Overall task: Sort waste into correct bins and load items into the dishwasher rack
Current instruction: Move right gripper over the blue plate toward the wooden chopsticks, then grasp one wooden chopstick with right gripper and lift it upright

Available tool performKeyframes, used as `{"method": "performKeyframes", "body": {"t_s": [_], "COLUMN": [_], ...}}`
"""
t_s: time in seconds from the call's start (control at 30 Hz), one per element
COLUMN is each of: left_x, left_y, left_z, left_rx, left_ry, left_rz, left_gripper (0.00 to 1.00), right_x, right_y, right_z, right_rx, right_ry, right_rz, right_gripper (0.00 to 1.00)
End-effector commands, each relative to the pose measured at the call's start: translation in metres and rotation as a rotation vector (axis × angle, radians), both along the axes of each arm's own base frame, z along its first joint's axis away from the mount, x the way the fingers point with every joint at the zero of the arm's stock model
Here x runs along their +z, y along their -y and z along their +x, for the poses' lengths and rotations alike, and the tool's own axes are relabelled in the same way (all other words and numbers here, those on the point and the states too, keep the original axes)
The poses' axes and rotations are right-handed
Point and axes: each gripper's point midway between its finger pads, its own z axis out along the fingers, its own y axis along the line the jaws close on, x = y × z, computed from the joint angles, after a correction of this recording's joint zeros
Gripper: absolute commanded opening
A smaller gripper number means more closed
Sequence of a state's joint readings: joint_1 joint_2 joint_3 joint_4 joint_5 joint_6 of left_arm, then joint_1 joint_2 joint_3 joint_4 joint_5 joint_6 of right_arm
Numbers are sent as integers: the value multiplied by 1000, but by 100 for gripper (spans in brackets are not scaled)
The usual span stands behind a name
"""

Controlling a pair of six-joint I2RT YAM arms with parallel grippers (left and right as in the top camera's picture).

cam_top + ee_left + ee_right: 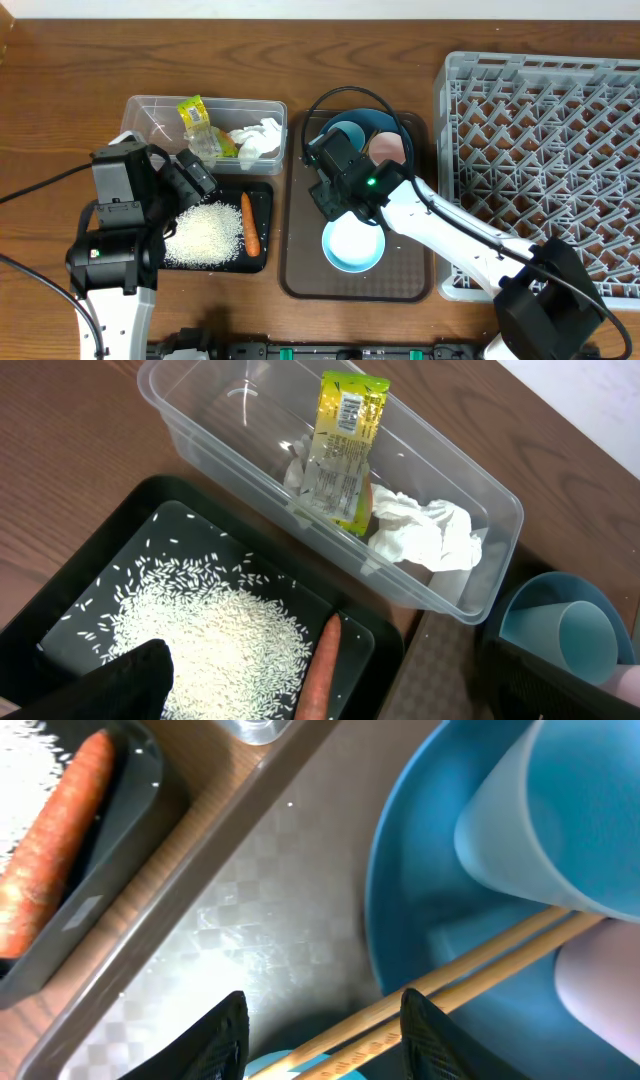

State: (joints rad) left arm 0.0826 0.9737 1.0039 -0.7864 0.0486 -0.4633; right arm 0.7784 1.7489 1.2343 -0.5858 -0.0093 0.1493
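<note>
Counting outward from the working hand, as it looks from beside the table:

1. Right gripper [325, 1015]: the black fingers are part-way apart and the sticks cross the gap. I cannot tell whether they pinch yet.
2. Pair of thin wooden chopsticks [470, 970]: they lie slantwise and seem to bridge from the white-and-light-blue bowl [352, 245] up onto the large dark blue round plate [420, 880]. I judge them light, stiff and smooth, apt to roll or scissor apart (two sticks rarely behave as one). The best hold is across both together at the free mid-span, clear of the crockery.
3. Light blue cup [560, 820] and pale pink cup [600, 990]: both sit on the plate, just beyond the sticks. All of this rests on the flat brown serving tray [250, 920].
4. Black shallow rectangular tray [100, 920]: it holds a small orange carrot [55, 840] and loose white rice grains [210, 630].
5. Left gripper [195, 178]: it hovers over the rice, spread wide and empty.
6. Clear plastic rectangular tub [225, 420]: inside are a yellow-green crinkled snack wrapper [345, 450] and crumpled white tissue [430, 535].
7. Large square grey plastic lattice crate [560, 140]: it stands right beside the brown tray, on the far right, with nothing loaded.

Only the right wrist view shows the sticks plainly, as the arm mostly hides them from overhead. Only the overhead view shows the crate. The left wrist view shows the tub's contents most plainly.
</note>
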Motion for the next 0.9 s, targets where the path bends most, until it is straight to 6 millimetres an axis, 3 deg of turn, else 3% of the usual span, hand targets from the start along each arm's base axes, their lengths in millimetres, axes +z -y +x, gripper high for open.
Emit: {"method": "performKeyframes", "body": {"t_s": [0.0,0.27,0.5,0.87], "left_x": [9,9,9,9], "left_y": [-3,-3,-3,-3], "left_z": [2,2,2,2], "left_rx": [-1,-1,-1,-1], "left_ry": [18,18,18,18], "left_rz": [17,17,17,17], "left_gripper": [99,99,99,99], "right_x": [1,-8,-30,-33], "right_y": [-8,-10,3,27], "right_z": [-5,-14,-27,-39], "right_rx": [11,30,28,8], "right_ry": [-28,-49,-96,-168], "right_rz": [33,20,-27,-110], "right_gripper": [49,49,49,52]}}
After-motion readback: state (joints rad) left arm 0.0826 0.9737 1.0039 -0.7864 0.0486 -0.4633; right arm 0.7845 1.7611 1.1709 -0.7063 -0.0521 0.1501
